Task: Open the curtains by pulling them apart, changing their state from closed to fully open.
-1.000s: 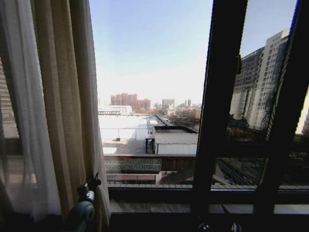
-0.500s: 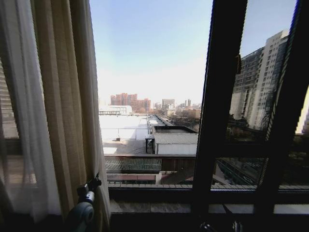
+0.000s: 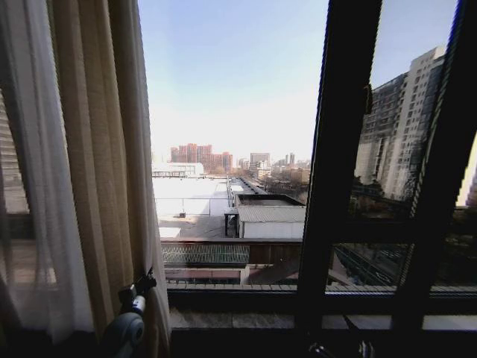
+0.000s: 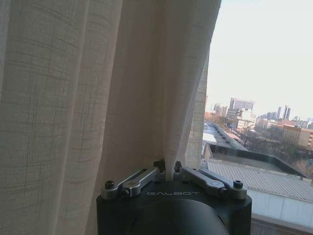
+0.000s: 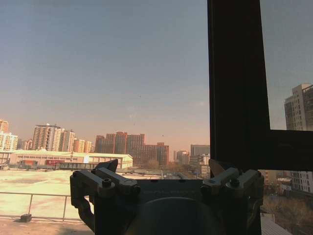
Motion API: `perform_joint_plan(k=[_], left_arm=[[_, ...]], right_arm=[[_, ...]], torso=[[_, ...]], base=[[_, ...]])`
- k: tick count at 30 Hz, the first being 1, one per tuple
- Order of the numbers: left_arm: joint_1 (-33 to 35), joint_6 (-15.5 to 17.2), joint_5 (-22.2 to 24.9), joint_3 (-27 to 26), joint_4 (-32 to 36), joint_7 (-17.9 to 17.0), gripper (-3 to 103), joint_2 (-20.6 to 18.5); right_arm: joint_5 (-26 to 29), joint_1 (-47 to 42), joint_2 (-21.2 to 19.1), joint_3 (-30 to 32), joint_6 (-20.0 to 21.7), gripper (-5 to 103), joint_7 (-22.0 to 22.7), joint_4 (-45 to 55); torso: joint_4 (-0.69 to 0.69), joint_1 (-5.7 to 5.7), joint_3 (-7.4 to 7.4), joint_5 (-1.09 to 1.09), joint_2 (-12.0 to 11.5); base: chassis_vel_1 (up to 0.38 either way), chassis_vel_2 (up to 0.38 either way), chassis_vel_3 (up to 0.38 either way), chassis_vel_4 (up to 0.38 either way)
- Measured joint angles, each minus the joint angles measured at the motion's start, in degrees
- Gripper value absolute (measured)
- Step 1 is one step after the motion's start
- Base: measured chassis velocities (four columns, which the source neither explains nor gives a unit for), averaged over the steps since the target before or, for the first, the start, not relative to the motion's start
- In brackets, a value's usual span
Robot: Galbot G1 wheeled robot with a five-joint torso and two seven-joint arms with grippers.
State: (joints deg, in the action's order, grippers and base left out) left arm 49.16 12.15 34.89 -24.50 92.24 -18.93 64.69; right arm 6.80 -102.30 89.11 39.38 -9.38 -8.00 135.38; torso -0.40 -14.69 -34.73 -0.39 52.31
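A cream-white pleated curtain (image 3: 89,164) hangs bunched at the left side of the window, looking tan where its folds gather. My left gripper (image 3: 141,283) is low at the curtain's inner edge. In the left wrist view the left gripper (image 4: 169,169) is shut on a thin fold of the curtain (image 4: 98,88), which rises straight up from the fingers. My right gripper (image 3: 335,349) sits low at the bottom edge, in front of the dark window frame. In the right wrist view the right gripper (image 5: 164,169) is open with only sky and city between its fingers.
A thick dark window frame bar (image 3: 339,149) stands right of centre, with another bar (image 3: 440,171) further right and a crossbar lower down. The window sill (image 3: 238,321) runs along the bottom. The glass between curtain and bar is uncovered.
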Motion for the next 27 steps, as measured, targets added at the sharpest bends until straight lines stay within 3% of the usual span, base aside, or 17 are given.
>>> perform_joint_plan(k=[27], left_arm=[[0.09, -0.34, -1.27, -0.16, -1.05, 1.05, 0, 0.62]], right_arm=[[0.28, 0.66, -0.30, -0.22, 0.04, 100, 0.06, -1.25]], torso=[[0.00, 0.00, 0.00, 0.00, 0.00]], base=[[-0.043, 0.050, 0.039, -0.047]])
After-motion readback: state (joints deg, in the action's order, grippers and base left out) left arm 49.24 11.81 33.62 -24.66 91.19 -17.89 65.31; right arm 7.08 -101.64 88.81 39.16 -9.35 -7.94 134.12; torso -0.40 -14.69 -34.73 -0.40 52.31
